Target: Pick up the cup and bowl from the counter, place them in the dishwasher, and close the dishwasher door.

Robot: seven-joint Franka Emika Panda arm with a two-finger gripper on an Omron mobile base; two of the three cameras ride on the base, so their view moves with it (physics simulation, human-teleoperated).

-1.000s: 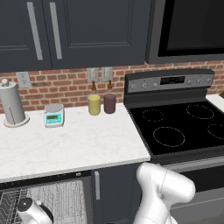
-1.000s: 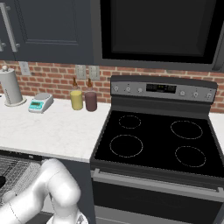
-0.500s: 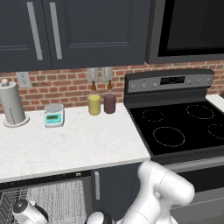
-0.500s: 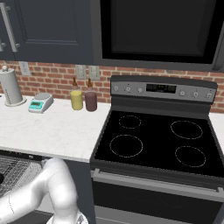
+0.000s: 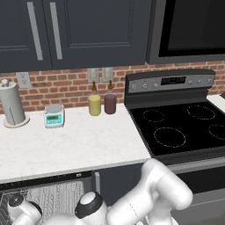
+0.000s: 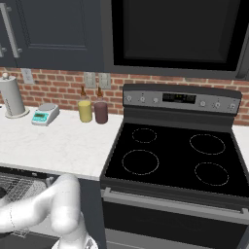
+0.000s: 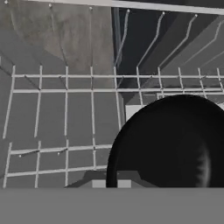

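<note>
In the hand view the black bowl point(image 7: 175, 144) looms large at the lower right, hanging over the light grey wire rack point(image 7: 65, 109) of the dishwasher. My gripper point(image 7: 111, 181) sits at the bowl's near rim and is shut on it. From the base views my arm bends low and to the left, under the edge of the white counter point(image 5: 79, 145) and over the open dishwasher rack point(image 5: 52, 197). The rack also shows at the left edge of the right base view point(image 6: 14, 187). The cup and the dishwasher door are out of view.
A paper towel roll point(image 5: 12, 105), a small scale point(image 5: 53, 116), and a yellow canister point(image 5: 94, 105) beside a maroon one point(image 5: 110, 103) stand at the back of the counter. The black stove top point(image 5: 184, 127) lies to the right, with dark cabinets above.
My arm has stretched further down and to the left over the dishwasher rack, and its forearm joint has come into the left base view. Nothing on the counter moved.
</note>
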